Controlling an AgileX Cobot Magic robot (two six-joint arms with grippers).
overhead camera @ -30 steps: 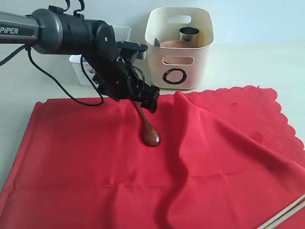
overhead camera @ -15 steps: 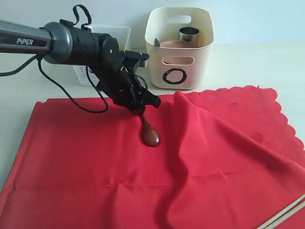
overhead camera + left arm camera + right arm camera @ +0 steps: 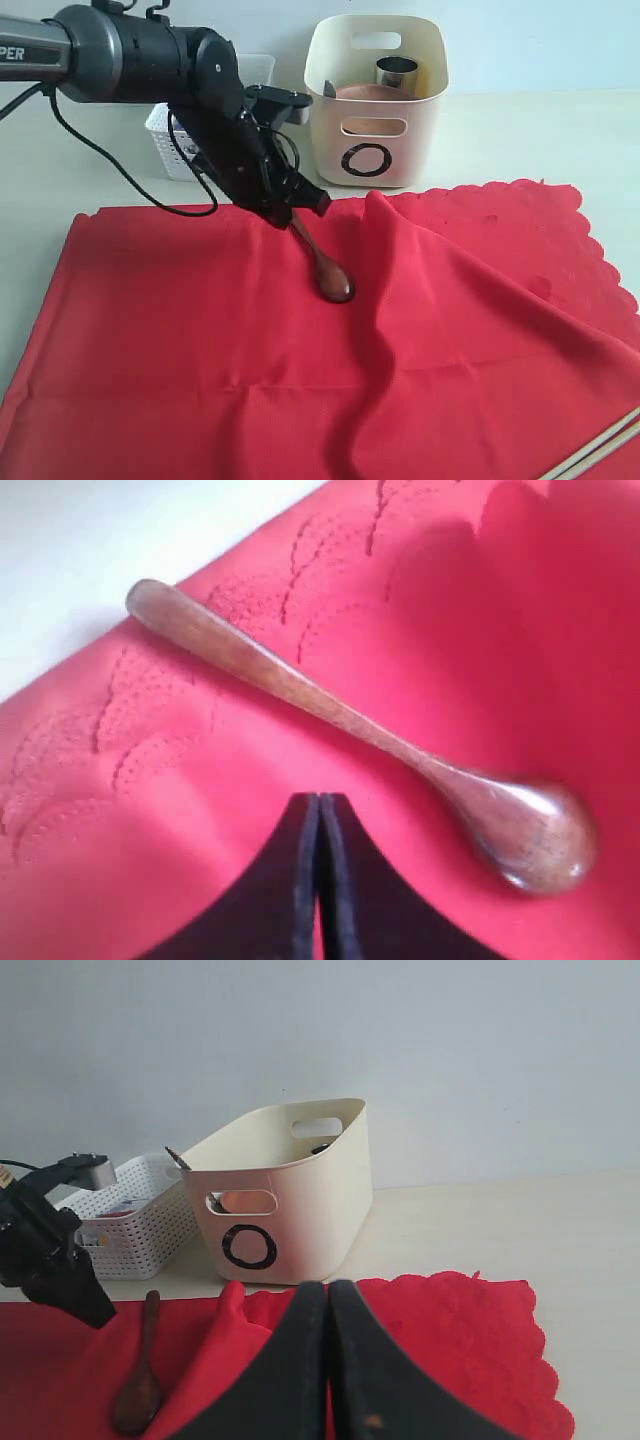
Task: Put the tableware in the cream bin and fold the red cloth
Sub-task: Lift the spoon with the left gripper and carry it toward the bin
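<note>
Glossy wooden spoon (image 3: 340, 720) lies on scalloped red cloth (image 3: 180, 330); my left gripper (image 3: 320, 802) and right gripper (image 3: 327, 1290) clench nothing. Cream bin (image 3: 425, 125) bears black ring (image 3: 360, 158); arm (image 3: 100, 45) reads "PER".

Left tool (image 3: 320, 805) (jaws pressed together) points downward; right tool (image 3: 327, 1295) is closed too.

grey-and-black left arm (image 3: 120, 55) with white lettering, looped black cable (image 3: 100, 155), tapered matte-black left gripper (image 3: 318, 802)

Wooden spoon (image 3: 140, 1396) on red cloth (image 3: 440, 1350)
</note>
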